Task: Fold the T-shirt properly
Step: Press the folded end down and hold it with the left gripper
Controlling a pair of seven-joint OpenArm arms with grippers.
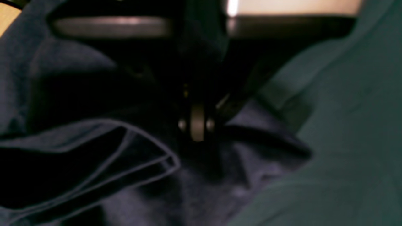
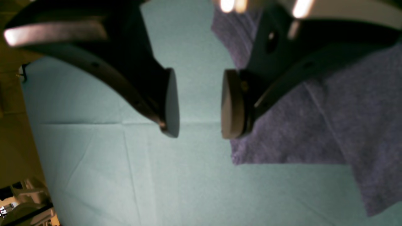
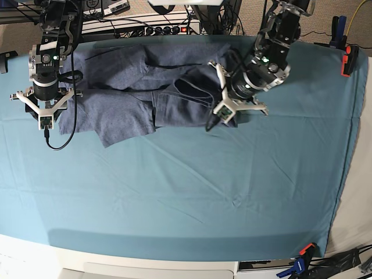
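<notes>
The blue-grey T-shirt point(image 3: 122, 110) lies crumpled and partly folded over itself across the far part of the table. At the shirt's right end my left gripper point(image 3: 224, 114) points down into it. In the left wrist view, the left gripper point(image 1: 198, 125) has its jaws pressed together with T-shirt point(image 1: 94, 138) fabric bunching around the tips. My right gripper point(image 3: 45, 121) hangs at the shirt's left edge. In the right wrist view, the right gripper point(image 2: 201, 103) is open with nothing between its pads. Below it lies bare cloth, with a T-shirt point(image 2: 314, 125) corner just to the right.
A teal cloth point(image 3: 186, 192) covers the whole table. A red clamp point(image 3: 347, 58) holds it at the far right edge and a blue clamp point(image 3: 302, 261) at the near edge. A power strip and cables point(image 3: 145, 26) lie behind the table.
</notes>
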